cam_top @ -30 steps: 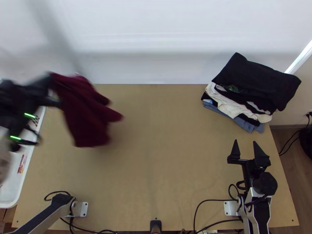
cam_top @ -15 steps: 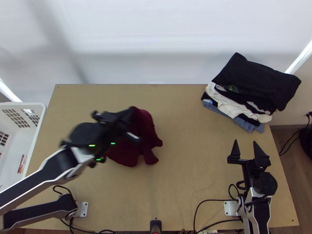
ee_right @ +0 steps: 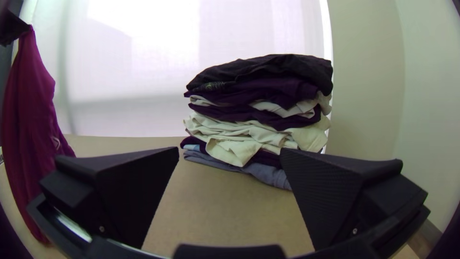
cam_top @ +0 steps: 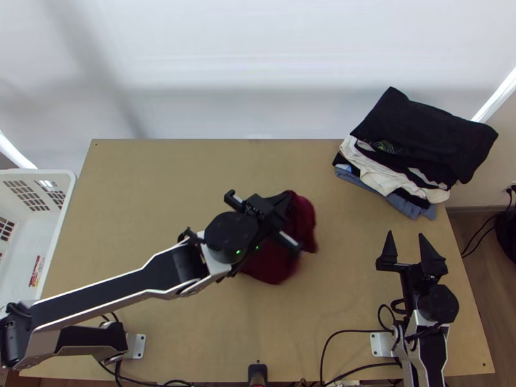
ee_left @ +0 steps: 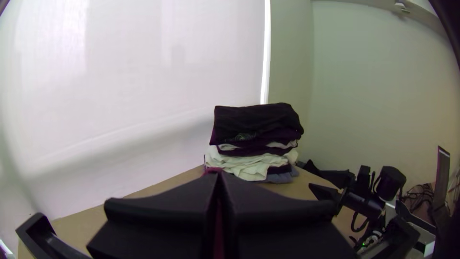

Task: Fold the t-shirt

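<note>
- Top view: the left gripper [cam_top: 288,197], a pincer of flat black wedges, is clenched on the dark maroon t-shirt [cam_top: 303,222] above the middle of the table [cam_top: 348,290]. The soft cloth is gathered, its lower part flared; it is probably held over bare wood to be laid down and spread for folding.
- The right gripper [cam_top: 406,235], at near right, is released, its pointed fingers apart and aimed far. It seems parked to leave room, yet handy for a second grip.
- At far right, a stack of folded clothes [cam_top: 429,138] sits off the working middle, likely where finished pieces go. A white plastic basket [cam_top: 32,172] with slotted walls is at the left, perhaps for unfolded laundry.
- Left wrist view: the broad, matt fingers meet at their tips, reddish cloth showing between and just beyond them.
- Right wrist view: the t-shirt hangs at the left from a pinched point in long, limp folds, bearing a small pale mark; held high, its weight draws it down. The right gripper's own wedges, with finely ribbed faces, stand wide apart, without cloth.
</note>
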Robot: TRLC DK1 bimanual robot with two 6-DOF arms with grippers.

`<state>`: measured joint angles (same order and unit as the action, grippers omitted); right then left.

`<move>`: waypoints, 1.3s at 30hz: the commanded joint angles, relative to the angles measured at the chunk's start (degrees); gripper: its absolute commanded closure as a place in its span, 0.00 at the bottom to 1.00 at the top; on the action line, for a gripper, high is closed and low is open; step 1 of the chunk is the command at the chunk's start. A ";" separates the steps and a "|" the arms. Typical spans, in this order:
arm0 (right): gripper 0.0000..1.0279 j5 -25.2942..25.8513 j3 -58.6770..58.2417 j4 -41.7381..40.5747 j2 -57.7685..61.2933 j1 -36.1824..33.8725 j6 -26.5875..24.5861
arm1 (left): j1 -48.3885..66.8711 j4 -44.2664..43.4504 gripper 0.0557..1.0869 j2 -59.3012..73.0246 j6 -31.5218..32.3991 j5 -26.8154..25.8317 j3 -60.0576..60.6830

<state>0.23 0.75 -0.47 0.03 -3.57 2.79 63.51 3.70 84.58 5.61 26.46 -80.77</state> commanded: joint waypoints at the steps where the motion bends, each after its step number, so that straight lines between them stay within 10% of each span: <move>1: 0.04 0.47 -0.23 1.17 -0.12 -0.29 0.20 | -5.23 -1.16 0.97 0.68 2.30 0.96 0.62; 16: 0.04 0.47 -0.23 1.17 -0.12 -0.29 0.20 | -40.21 -1.16 0.97 -1.69 9.42 -19.08 20.04; 32: 0.04 0.47 -0.23 1.17 -0.12 -0.29 0.20 | -59.55 -2.30 0.97 -15.84 3.53 -28.13 42.45; 36: 0.04 0.47 -0.23 1.17 -0.12 -0.29 0.20 | -58.58 1.83 0.33 -19.54 1.60 -28.13 42.54; 39: 0.04 0.47 -0.23 1.17 -0.12 -0.29 0.20 | -58.50 5.70 0.08 -21.82 1.34 -28.13 39.99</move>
<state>0.21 0.75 -0.47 0.03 -3.57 2.79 4.67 7.38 65.23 8.29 -1.08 -39.03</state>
